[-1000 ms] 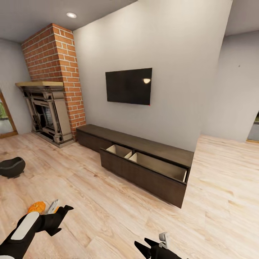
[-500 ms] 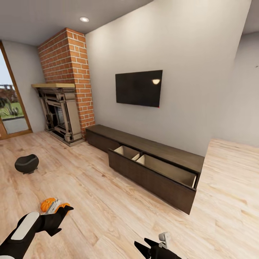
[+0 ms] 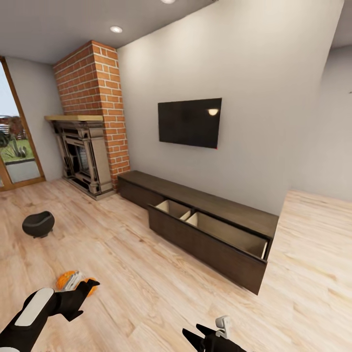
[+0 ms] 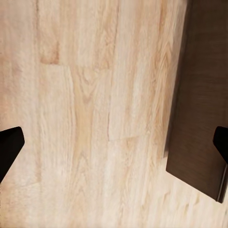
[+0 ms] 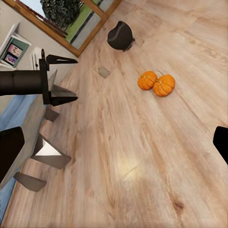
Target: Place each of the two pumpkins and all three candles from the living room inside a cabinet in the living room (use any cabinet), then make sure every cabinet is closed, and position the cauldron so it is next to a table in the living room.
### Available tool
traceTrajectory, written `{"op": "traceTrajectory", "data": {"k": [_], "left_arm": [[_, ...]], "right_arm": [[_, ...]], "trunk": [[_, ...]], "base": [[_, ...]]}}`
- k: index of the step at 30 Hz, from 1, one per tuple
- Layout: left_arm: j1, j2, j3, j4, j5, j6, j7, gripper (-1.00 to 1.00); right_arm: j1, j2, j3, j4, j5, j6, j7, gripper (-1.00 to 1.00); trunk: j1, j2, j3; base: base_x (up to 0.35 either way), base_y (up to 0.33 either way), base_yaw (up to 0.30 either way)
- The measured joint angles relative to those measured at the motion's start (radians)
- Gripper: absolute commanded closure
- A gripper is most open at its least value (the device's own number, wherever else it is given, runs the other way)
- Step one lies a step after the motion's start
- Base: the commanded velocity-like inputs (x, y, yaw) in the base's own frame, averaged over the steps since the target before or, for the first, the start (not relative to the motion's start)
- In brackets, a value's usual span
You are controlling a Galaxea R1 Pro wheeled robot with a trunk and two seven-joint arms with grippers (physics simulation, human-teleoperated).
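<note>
Two bright-orange ribbed pumpkins (image 5: 156, 82) lie touching on the pale plank floor (image 3: 146, 283), well apart from the cabinet (image 3: 210, 225).

The dark-brown cabinet's drawer stands pulled out, pale inside, beside the brick fireplace (image 3: 85, 156). The matte-black cauldron (image 3: 38, 224) sits nearby on the floor. The left gripper (image 4: 114, 142) and the right gripper (image 5: 114, 147) both gape wide, holding nothing.

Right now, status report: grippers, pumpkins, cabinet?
Left gripper and right gripper open, empty. Both pumpkins on the floor, touching. Cabinet drawer open. Cauldron on the floor, apart.
</note>
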Motion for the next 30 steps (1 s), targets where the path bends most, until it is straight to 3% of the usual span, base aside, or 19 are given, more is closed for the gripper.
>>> {"op": "traceTrajectory", "data": {"k": [8,21,24,26,30], "left_arm": [[0.0,0.001,-0.001,0.003,-0.002,0.0,0.014,-1.0],[-0.001,0.002,-0.005,0.0,-0.003,-0.008,0.145,-1.0],[-0.003,0.002,-0.017,-0.001,-0.007,-0.011,0.171,-1.0],[-0.004,0.001,-0.021,-0.001,-0.038,-0.013,0.182,-1.0],[-0.006,-0.003,-0.022,-0.002,-0.143,-0.014,0.191,-1.0]], "right_arm": [[0.0,0.001,0.001,0.0,0.001,0.0,-0.002,-1.0],[0.0,0.001,0.002,0.002,0.003,0.001,-0.005,-1.0],[0.0,0.001,0.002,0.004,0.03,0.001,-0.013,-1.0],[0.0,0.001,0.002,0.009,0.063,0.0,-0.027,-1.0],[0.0,0.001,0.002,0.015,0.106,0.0,-0.055,-1.0]], "trunk": [[-0.031,0.056,0.025],[-0.081,0.147,0.066],[-0.092,0.168,0.075],[-0.1,0.182,0.082],[-0.115,0.21,0.094]], "base": [[0.0,0.0,0.252],[0.0,0.0,0.275],[0.0,0.0,0.275],[0.0,0.0,0.275],[0.0,0.0,0.275]]}}
